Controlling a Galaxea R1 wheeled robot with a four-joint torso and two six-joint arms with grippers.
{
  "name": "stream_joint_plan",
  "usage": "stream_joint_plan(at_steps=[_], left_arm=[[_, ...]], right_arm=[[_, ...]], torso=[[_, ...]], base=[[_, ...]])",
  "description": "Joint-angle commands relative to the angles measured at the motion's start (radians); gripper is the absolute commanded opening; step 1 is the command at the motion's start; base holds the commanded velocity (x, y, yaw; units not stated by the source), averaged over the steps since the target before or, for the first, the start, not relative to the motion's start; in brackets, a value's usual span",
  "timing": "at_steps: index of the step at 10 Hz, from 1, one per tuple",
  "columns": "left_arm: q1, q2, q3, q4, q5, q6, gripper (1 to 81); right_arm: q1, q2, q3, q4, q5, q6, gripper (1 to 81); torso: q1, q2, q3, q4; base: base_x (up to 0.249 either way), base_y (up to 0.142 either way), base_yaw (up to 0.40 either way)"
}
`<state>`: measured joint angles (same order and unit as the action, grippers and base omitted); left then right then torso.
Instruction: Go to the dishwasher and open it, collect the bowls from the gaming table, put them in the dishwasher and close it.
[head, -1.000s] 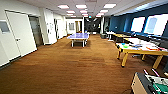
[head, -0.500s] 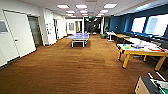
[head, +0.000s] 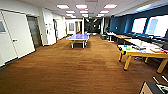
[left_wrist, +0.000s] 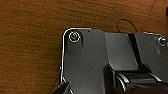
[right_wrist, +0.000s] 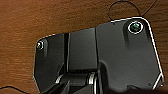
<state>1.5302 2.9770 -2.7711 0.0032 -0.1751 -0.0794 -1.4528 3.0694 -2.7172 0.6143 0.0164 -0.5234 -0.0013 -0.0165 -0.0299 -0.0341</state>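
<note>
Camera is moving straight forward since the earlier frames, so the gaming table (head: 143, 51) is sliding toward the right edge of the head view, with the blue ping-pong table (head: 78, 37) still sitting just left of centre down the hall. Small bright bowls (head: 128, 48) are lying on that white worktop with its yellow edge, near its close end, too blurred to count, and brown wood floor (head: 62, 70) is stretching across the foreground. Fingers on both arms: cannot tell wide or narrow, wrist views are looking down at floor past the dark plates.
</note>
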Motion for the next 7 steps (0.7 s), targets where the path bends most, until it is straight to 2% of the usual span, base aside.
stream_joint_plan(at_steps=[1, 7], left_arm=[[-0.060, -0.002, -0.001, -0.002, 0.042, 0.001, 81.1], [-0.060, -0.001, -0.001, 0.000, 0.042, 0.001, 81.1]], right_arm=[[0.073, -0.007, -0.001, 0.001, -0.056, -0.001, 81.1], [0.071, -0.007, 0.001, 0.001, -0.056, -0.001, 81.1]], torso=[[0.001, 0.000, 0.000, 0.000], [0.002, 0.001, 0.000, 0.000]], base=[[0.177, 0.000, 0.000], [0.179, 0.000, 0.000]])
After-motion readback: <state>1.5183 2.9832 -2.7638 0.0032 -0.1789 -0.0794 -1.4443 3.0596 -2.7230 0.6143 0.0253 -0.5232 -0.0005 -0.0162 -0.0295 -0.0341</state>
